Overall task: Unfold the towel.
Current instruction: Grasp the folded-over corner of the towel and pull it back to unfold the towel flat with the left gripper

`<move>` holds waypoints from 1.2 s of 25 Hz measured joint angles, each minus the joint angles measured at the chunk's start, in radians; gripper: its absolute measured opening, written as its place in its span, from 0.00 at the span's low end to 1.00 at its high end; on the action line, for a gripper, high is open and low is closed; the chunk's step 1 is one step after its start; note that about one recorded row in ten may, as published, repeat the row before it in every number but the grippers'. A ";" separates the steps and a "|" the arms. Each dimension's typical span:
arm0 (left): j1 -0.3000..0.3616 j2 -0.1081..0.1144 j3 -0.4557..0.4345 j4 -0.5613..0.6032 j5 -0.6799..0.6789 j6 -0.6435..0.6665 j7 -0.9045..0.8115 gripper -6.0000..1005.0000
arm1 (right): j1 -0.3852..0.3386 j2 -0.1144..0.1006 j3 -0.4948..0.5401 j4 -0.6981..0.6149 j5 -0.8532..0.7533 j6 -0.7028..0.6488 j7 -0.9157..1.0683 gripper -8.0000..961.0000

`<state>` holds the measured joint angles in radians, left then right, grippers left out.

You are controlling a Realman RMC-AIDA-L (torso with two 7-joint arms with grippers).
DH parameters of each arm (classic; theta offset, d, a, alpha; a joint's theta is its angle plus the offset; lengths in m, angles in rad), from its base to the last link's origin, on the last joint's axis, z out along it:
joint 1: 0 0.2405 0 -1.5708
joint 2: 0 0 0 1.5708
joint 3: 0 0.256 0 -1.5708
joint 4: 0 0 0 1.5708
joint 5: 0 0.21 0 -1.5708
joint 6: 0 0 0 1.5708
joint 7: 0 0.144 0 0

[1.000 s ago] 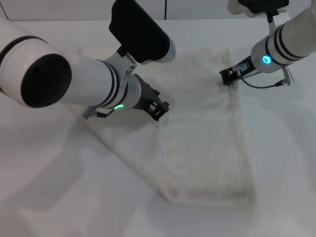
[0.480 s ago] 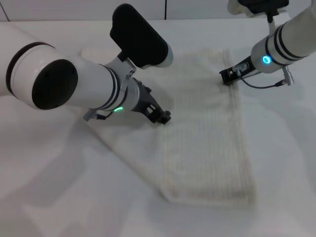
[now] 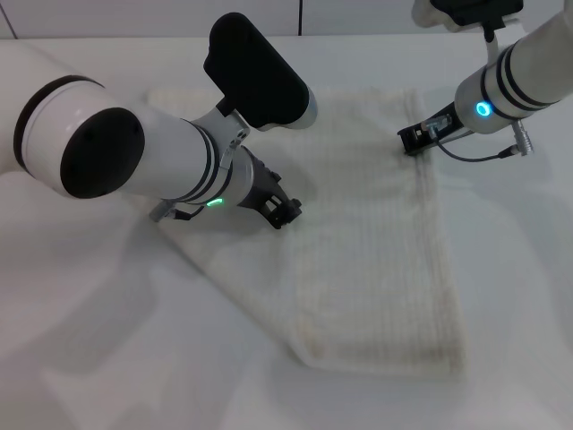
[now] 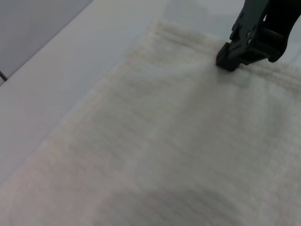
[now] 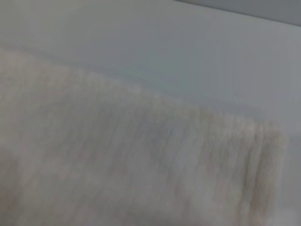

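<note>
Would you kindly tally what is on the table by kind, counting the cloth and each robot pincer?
Towel: 1
Pincers: 2, the left pincer over the towel's left part and the right pincer at its far right edge
Total: 3

Lab-like: bare white table, plain wall.

Our left arm reaches in from the left, its white forearm angled down toward the middle, a green light glowing at the wrist. Our left gripper hangs low at its end, fingers apart. Well beyond it and to its right, our right gripper is also down low, its wrist lit blue, forearm rising back and outward.
</note>
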<state>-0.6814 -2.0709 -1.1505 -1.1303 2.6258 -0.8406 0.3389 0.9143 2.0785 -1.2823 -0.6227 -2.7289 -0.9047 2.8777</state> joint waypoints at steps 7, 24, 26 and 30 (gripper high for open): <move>-0.001 0.000 0.000 -0.004 0.001 -0.007 0.000 0.39 | -0.002 0.000 0.000 -0.002 0.000 -0.001 0.000 0.02; 0.065 0.002 -0.005 -0.310 0.163 -0.212 -0.098 0.04 | -0.003 0.000 0.000 -0.008 0.000 -0.002 0.000 0.02; 0.069 0.002 -0.005 -0.334 0.192 -0.237 -0.117 0.04 | -0.003 0.000 0.000 -0.008 0.000 -0.002 0.000 0.02; 0.079 0.001 -0.005 -0.407 0.264 -0.327 -0.175 0.04 | -0.003 0.000 0.000 -0.009 0.000 -0.003 0.000 0.02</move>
<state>-0.6022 -2.0697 -1.1550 -1.5372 2.8895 -1.1672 0.1635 0.9112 2.0785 -1.2823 -0.6321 -2.7289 -0.9074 2.8777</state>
